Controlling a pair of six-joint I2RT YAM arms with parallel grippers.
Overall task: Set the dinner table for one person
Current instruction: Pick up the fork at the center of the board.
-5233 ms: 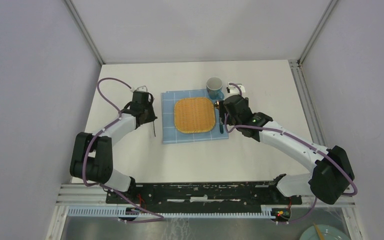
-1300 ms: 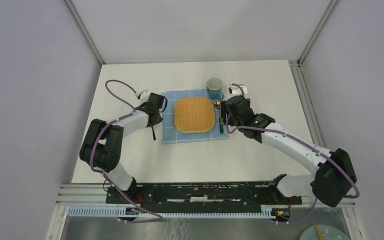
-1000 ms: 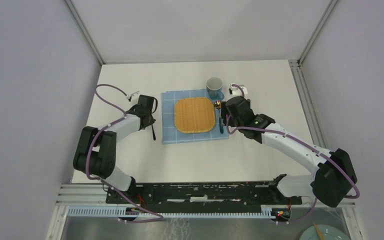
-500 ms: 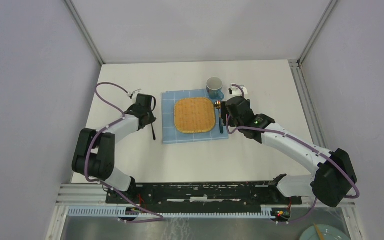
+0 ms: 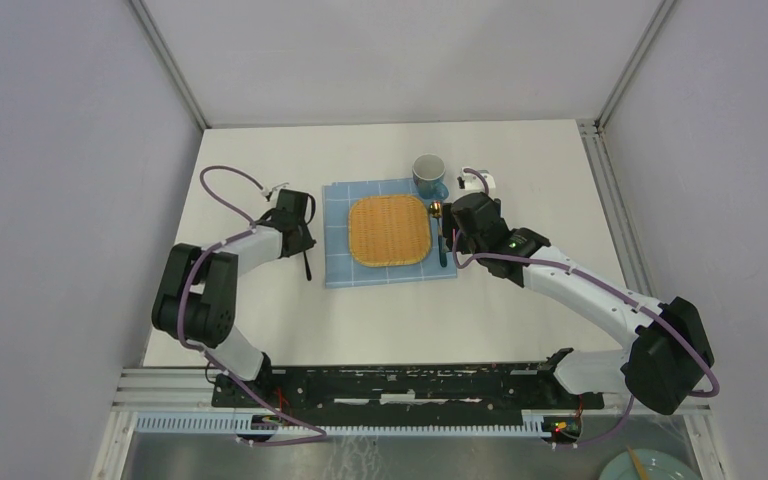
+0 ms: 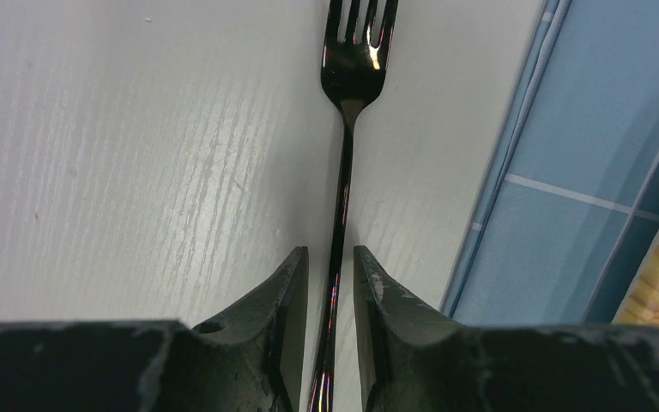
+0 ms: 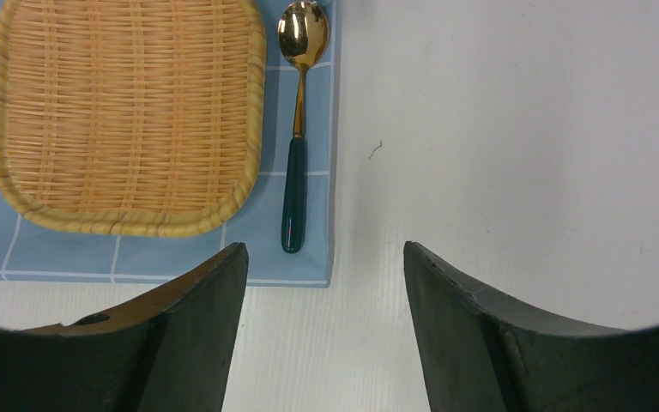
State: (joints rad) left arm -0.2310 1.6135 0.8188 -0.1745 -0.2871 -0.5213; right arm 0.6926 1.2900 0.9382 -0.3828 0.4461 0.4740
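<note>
A black fork [image 6: 344, 163] lies on the white dinner table [image 5: 530, 170], just left of the blue checked cloth [image 5: 338, 268]. My left gripper [image 6: 330, 253] stands over its handle, open only a little, with a sliver of table showing on each side of the handle. From above, the fork [image 5: 307, 265] juts out toward the near side of that gripper [image 5: 300, 240]. A square woven plate [image 5: 390, 230] sits on the cloth, with a gold spoon with a dark green handle [image 7: 295, 172] to its right. My right gripper [image 7: 325, 246] hangs open and empty, just right of the spoon.
A grey-blue mug [image 5: 428, 175] stands at the cloth's far right corner. Grey walls close in the table on three sides. A pale green dish [image 5: 650, 465] sits off the table at the bottom right.
My left arm has shifted its elbow and wrist slightly around the fork, which stays in place beside the cloth. The right arm has not moved.
</note>
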